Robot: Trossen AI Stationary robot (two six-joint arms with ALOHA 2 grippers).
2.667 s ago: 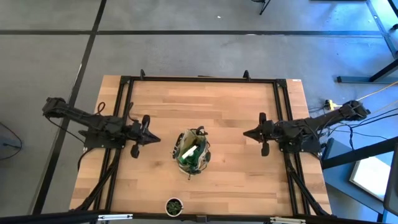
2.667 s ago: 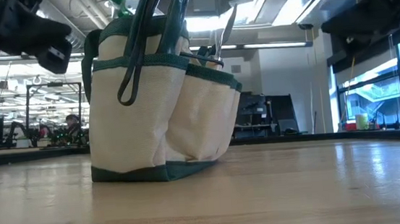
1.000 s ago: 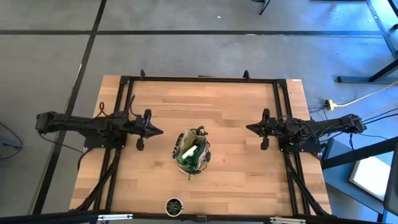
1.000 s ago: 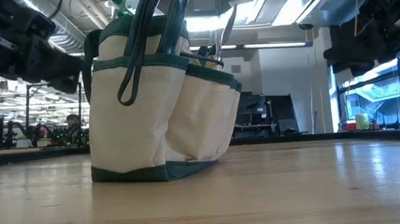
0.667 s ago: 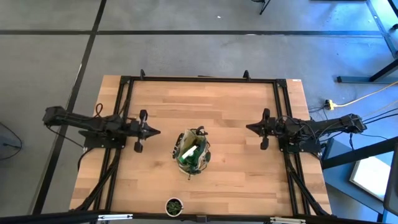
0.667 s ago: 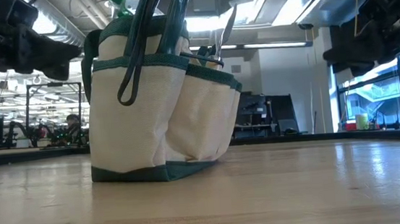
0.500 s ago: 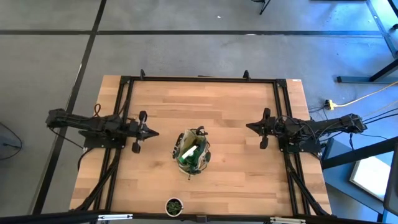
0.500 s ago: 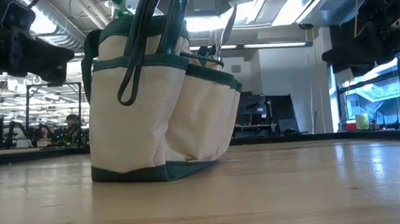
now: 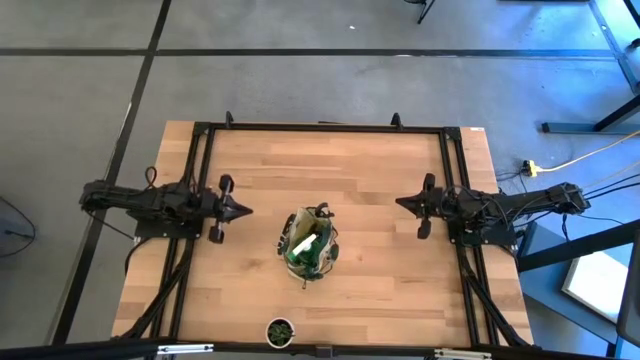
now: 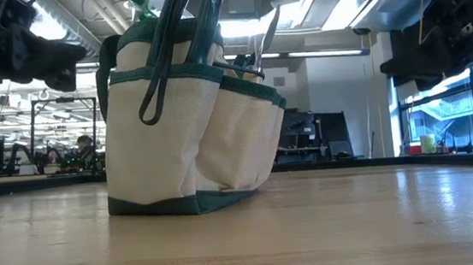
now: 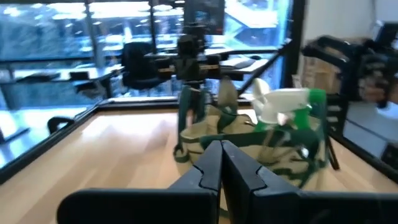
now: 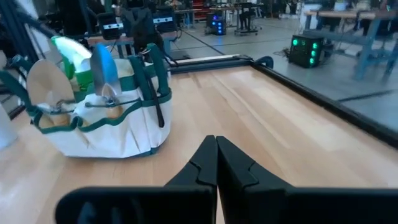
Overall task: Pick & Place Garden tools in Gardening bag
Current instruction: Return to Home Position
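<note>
Grey concrete floor (image 9: pixel 400 90) crossed by dark lines (image 9: pixel 350 52) fills the upper half of the high view, yellow cable (image 9: pixel 585 155) at its right edge; low view: ceiling lights (image 10: pixel 337 8) along the top, tall windows (image 10: pixel 437 119) at right, dark equipment (image 10: pixel 16 160) at far left.

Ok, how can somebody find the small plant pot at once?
Start at the wooden table seen from above; the gardening bag stands near its middle. Below it in that picture, at the table's edge, is the pot: small, round, white-rimmed, with green leaves, unlike the larger fabric bag.
</note>
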